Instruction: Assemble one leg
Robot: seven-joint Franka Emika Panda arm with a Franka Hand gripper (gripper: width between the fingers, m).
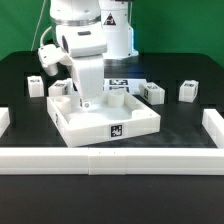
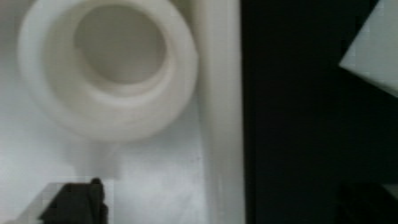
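One arm [image 1: 82, 45] points straight down into the white tray [image 1: 75, 126]; whether the fingers [image 2: 75, 203] grip is unclear.

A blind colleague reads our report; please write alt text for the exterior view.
A white robot arm reaches down with its end effector over a large white tray on a black table. Two small tagged legs sit on the exterior view's left of the tray, two more on its right.
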